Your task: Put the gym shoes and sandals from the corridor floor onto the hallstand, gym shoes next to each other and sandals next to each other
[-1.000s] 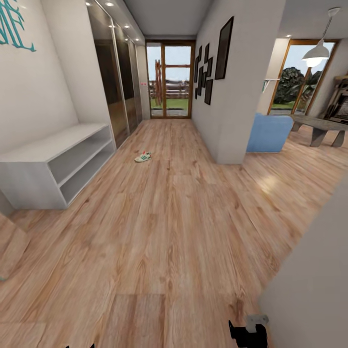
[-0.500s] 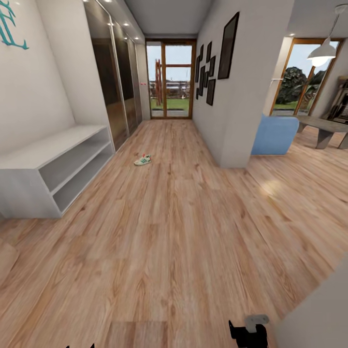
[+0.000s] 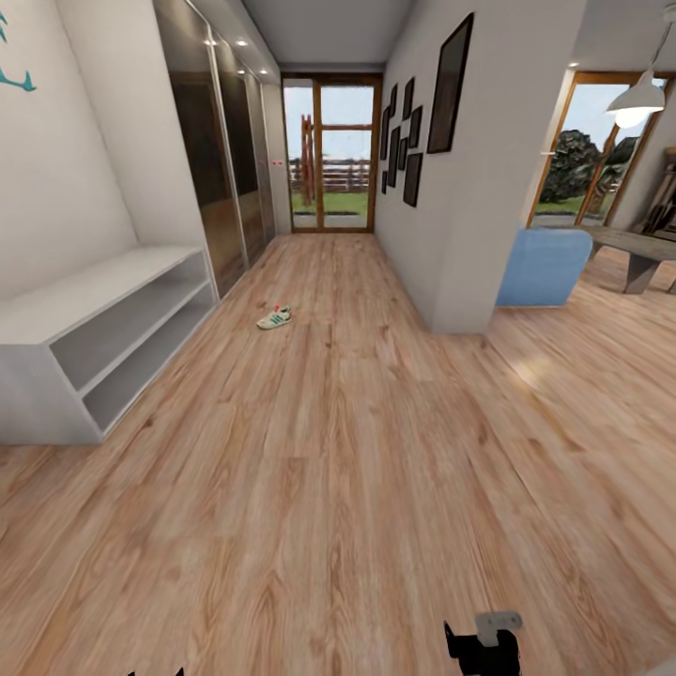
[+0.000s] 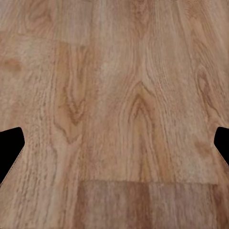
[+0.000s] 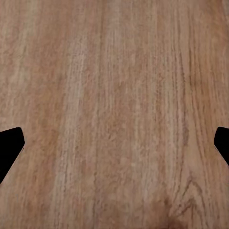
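Shoe and pincers: one cream-white lace-up gym shoe with green stripes (image 3: 274,318) lies far ahead on the corridor floor, slightly toward the robot's left — well apart from both pincers, so a drive forward looks needed before any reach.
Long axis: the shoe seems to lie slantwise across the planks; it is too small to tell toe from heel with confidence.
Nearer arm: judged from its bearing, the left arm is somewhat better placed once the robot is close.
Left pincer (image 4: 114,143): spread wide over bare planks, holding nothing.
Right pincer (image 5: 114,143): likewise spread and empty; its dark body (image 3: 482,646) sits at the head view's lower edge.
Surface: light-brown wood-grain plank floor (image 3: 338,451), flat and glossy.
Room: a long white two-shelf bench (image 3: 94,324) stands against the left wall — the shoe lies just short of its far end; a glazed door (image 3: 331,155) closes the corridor; dark picture frames (image 3: 449,84) hang on the right wall.
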{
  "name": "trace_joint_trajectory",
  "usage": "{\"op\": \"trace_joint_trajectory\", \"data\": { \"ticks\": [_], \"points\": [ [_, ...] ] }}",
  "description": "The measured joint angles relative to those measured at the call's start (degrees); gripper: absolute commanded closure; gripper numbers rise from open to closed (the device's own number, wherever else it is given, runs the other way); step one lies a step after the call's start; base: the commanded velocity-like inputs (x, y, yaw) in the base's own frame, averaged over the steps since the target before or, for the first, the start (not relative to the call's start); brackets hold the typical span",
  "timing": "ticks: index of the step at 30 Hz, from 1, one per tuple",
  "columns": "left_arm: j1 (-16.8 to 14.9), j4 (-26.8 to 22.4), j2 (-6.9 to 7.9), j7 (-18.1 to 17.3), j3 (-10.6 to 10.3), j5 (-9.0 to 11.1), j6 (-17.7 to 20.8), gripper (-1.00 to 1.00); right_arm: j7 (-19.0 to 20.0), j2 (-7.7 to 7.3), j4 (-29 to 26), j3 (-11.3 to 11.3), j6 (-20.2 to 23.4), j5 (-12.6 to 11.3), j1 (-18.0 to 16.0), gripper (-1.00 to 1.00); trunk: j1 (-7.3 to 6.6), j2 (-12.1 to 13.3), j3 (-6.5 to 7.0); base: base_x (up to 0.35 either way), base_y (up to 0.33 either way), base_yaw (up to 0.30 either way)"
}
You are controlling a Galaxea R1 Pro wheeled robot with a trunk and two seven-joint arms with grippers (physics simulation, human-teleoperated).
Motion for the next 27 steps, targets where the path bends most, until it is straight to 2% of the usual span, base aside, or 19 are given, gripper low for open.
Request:
{"op": "trace_joint_trajectory", "data": {
  "ticks": [15, 27],
  "points": [
    [0.0, 0.0, 0.04, 0.0, -0.1, 0.1, 0.0, -1.00, -0.1, 0.04, 0.0, 0.0, 0.0, 0.0, 0.0, -1.00, 0.00, 0.0, 0.00, 0.340, 0.000, 0.002],
    [0.0, 0.0, -0.01, 0.0, -0.1, 0.0, 0.0, -1.00, -0.1, -0.17, 0.0, -0.1, 0.0, -0.1, 0.0, -1.00, 0.00, 0.0, 0.24, 0.340, 0.000, 0.065]
  ]
}}
